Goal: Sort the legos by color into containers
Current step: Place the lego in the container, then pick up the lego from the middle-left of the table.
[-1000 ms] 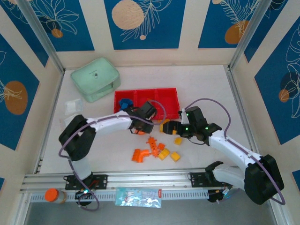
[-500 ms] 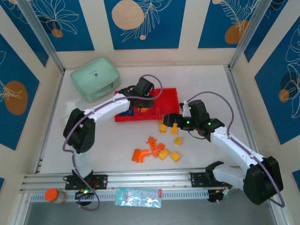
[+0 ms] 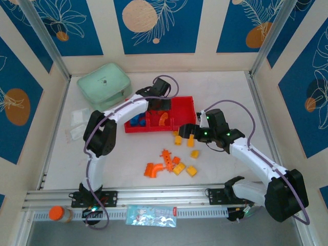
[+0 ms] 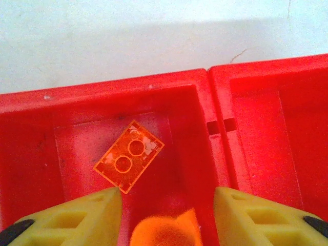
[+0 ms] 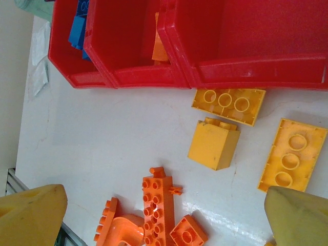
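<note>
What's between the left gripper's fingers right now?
Nothing; the orange curved lego lies in the tray's middle compartment; the left wrist view shows it.

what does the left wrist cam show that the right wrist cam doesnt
Left wrist's own: a flat orange plate lying on a compartment floor, and a curved orange piece under the open left end effector, with gaps either side. Right wrist's own: three yellow bricks on the table beside the tray, an orange cluster nearer, and blue legos in an end compartment. Shared: the red tray.
</note>
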Controlling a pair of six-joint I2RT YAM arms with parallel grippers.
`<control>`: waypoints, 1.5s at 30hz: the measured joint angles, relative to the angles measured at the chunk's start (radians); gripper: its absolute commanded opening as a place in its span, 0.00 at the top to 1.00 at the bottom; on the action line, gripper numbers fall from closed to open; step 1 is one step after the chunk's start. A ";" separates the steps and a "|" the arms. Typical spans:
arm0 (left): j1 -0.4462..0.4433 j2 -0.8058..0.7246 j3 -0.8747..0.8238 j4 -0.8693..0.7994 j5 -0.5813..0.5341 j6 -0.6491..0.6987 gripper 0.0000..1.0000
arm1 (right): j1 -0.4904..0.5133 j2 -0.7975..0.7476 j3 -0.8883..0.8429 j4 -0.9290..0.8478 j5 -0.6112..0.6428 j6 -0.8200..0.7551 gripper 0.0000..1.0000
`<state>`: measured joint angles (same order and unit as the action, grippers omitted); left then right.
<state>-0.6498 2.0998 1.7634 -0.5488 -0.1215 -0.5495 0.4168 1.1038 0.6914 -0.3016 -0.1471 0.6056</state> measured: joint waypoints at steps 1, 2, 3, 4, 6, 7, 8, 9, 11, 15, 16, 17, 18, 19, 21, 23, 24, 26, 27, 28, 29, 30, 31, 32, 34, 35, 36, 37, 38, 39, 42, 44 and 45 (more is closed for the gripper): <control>0.000 -0.008 -0.012 0.003 0.010 0.000 0.49 | 0.000 0.002 0.003 -0.003 -0.001 -0.003 0.01; 0.000 -0.023 -0.033 0.008 0.020 0.000 0.49 | 0.000 0.005 0.008 -0.004 -0.003 -0.007 0.01; -0.001 -0.047 -0.062 0.009 0.030 0.000 0.49 | 0.000 0.009 0.014 -0.006 -0.004 -0.013 0.01; -0.003 -0.076 -0.097 0.010 0.040 0.000 0.49 | 0.003 0.014 0.019 -0.008 -0.004 -0.018 0.01; -0.009 -0.147 -0.166 0.006 0.047 -0.005 0.48 | 0.011 0.022 0.026 -0.014 -0.005 -0.027 0.01; -0.014 -0.188 -0.201 0.006 0.050 -0.009 0.47 | 0.015 0.026 0.027 -0.017 -0.007 -0.030 0.01; -0.022 -0.222 -0.230 0.005 0.051 -0.013 0.47 | 0.022 0.029 0.028 -0.023 -0.008 -0.031 0.01; -0.033 -0.269 -0.268 0.002 0.051 -0.022 0.47 | 0.030 0.033 0.029 -0.032 -0.008 -0.034 0.01; -0.060 -0.347 -0.334 -0.005 0.050 -0.047 0.47 | 0.049 0.035 0.029 -0.050 -0.009 -0.037 0.01; -0.139 -0.483 -0.488 -0.015 0.055 -0.128 0.44 | 0.069 0.032 0.021 -0.073 -0.011 -0.037 0.01; -0.159 -0.504 -0.524 -0.017 0.061 -0.151 0.43 | 0.070 0.029 0.011 -0.074 -0.011 -0.037 0.01; -0.175 -0.521 -0.555 -0.017 0.065 -0.171 0.43 | 0.070 0.025 -0.001 -0.077 -0.011 -0.037 0.01; -0.193 -0.536 -0.586 -0.020 0.070 -0.194 0.42 | 0.070 0.021 -0.015 -0.082 -0.012 -0.036 0.01; -0.209 -0.549 -0.616 -0.021 0.073 -0.216 0.41 | 0.071 0.015 -0.030 -0.087 -0.013 -0.034 0.01; -0.229 -0.568 -0.658 -0.025 0.077 -0.257 0.39 | 0.071 0.008 -0.050 -0.099 -0.014 -0.029 0.01; -0.249 -0.582 -0.683 -0.030 0.076 -0.293 0.37 | 0.071 -0.001 -0.064 -0.110 -0.014 -0.029 0.01; -0.260 -0.588 -0.693 -0.030 0.075 -0.315 0.36 | 0.071 -0.005 -0.070 -0.115 -0.013 -0.028 0.01; -0.280 -0.590 -0.702 -0.028 0.071 -0.351 0.34 | 0.070 -0.017 -0.079 -0.114 -0.011 -0.028 0.01; -0.294 -0.587 -0.705 -0.025 0.069 -0.369 0.34 | 0.069 -0.024 -0.085 -0.114 -0.011 -0.025 0.01; -0.310 -0.582 -0.706 -0.021 0.068 -0.389 0.34 | 0.067 -0.030 -0.090 -0.114 -0.011 -0.025 0.01; -0.320 -0.575 -0.706 -0.016 0.069 -0.402 0.33 | 0.065 -0.034 -0.093 -0.113 -0.011 -0.025 0.01; -0.334 -0.561 -0.706 -0.009 0.069 -0.417 0.33 | 0.061 -0.034 -0.095 -0.114 -0.011 -0.025 0.01; -0.348 -0.541 -0.706 -0.002 0.068 -0.433 0.32 | 0.057 -0.034 -0.095 -0.113 -0.011 -0.025 0.01; -0.358 -0.522 -0.705 0.002 0.069 -0.444 0.32 | 0.053 -0.034 -0.096 -0.113 -0.011 -0.025 0.01; -0.380 -0.471 -0.692 0.000 0.069 -0.465 0.32 | 0.046 -0.034 -0.097 -0.112 -0.011 -0.025 0.01; -0.388 -0.448 -0.683 -0.002 0.069 -0.470 0.32 | 0.043 -0.035 -0.097 -0.111 -0.011 -0.025 0.01; -0.396 -0.426 -0.673 -0.004 0.069 -0.476 0.32 | 0.039 -0.035 -0.098 -0.111 -0.011 -0.025 0.01; -0.403 -0.410 -0.668 -0.002 0.069 -0.484 0.32 | 0.034 -0.036 -0.099 -0.111 -0.011 -0.026 0.01; -0.408 -0.400 -0.666 0.002 0.069 -0.492 0.33 | 0.031 -0.039 -0.100 -0.111 -0.012 -0.026 0.01; -0.413 -0.394 -0.666 0.005 0.071 -0.499 0.33 | 0.027 -0.043 -0.103 -0.110 -0.013 -0.025 0.01; -0.417 -0.373 -0.657 0.010 0.078 -0.509 0.35 | 0.015 -0.060 -0.120 -0.106 -0.016 -0.025 0.01; -0.418 -0.351 -0.643 0.013 0.080 -0.513 0.36 | 0.006 -0.063 -0.127 -0.105 -0.019 -0.026 0.01; -0.418 -0.339 -0.637 0.016 0.082 -0.516 0.36 | 0.002 -0.063 -0.129 -0.104 -0.019 -0.026 0.01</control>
<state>-1.0683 1.7607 1.1263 -0.5323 -0.0399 -1.0653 0.4191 1.0412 0.5621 -0.4057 -0.1665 0.5800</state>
